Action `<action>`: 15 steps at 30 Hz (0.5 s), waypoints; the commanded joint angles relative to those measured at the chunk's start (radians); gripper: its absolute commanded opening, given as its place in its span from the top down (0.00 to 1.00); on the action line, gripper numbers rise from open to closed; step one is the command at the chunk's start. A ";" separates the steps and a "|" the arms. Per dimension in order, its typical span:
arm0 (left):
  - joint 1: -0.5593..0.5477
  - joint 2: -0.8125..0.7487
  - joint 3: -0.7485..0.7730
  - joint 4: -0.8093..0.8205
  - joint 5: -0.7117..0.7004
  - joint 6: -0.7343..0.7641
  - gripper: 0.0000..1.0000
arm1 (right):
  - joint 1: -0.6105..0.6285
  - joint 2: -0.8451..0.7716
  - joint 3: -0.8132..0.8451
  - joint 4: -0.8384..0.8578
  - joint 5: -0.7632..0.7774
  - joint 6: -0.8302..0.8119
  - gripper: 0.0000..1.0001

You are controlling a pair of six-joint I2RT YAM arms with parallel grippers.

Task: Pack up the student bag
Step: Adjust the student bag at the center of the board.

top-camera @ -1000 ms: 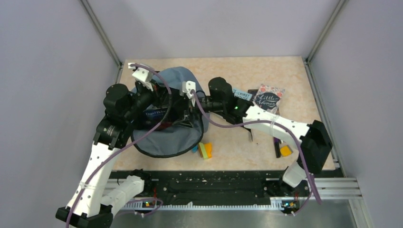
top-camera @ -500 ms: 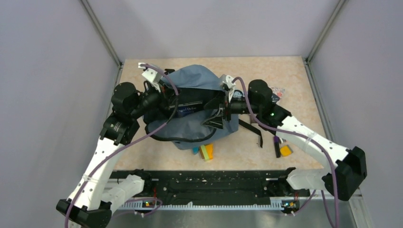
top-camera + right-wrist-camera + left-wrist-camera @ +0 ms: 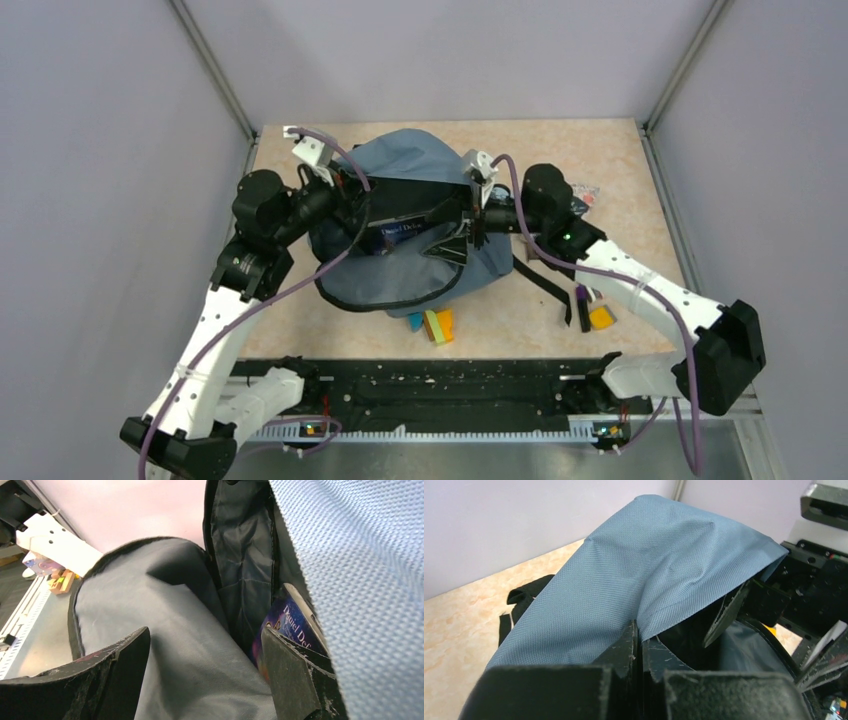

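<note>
2 pincers work at the mouth of the slate-blue backpack point(image 3: 420, 165), which lies on the middle of the beige surface point(image 3: 630, 180), between the arms. Left pincer point(image 3: 639, 632) is closed tight, pinching the rim of blue fabric at the opening. Right pincer point(image 3: 205, 635) stands wide apart inside the opening, over the dark lining, gripping nothing. A dark blue book point(image 3: 285, 622) sits in the backpack just beside 1 of its fingers. Coloured blocks point(image 3: 433, 323) lie at the backpack's near edge, and a black strap point(image 3: 545, 285) trails off to the right
</note>
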 commanded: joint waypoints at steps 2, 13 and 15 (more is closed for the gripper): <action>0.060 0.016 0.066 0.059 -0.149 -0.036 1.00 | -0.004 0.076 0.076 0.130 -0.015 0.015 0.20; 0.059 0.055 0.156 0.083 -0.131 -0.083 1.00 | 0.097 0.336 0.305 0.007 -0.145 0.024 0.15; 0.060 0.056 0.173 0.082 -0.153 -0.087 1.00 | 0.100 0.379 0.344 -0.020 -0.170 0.023 0.15</action>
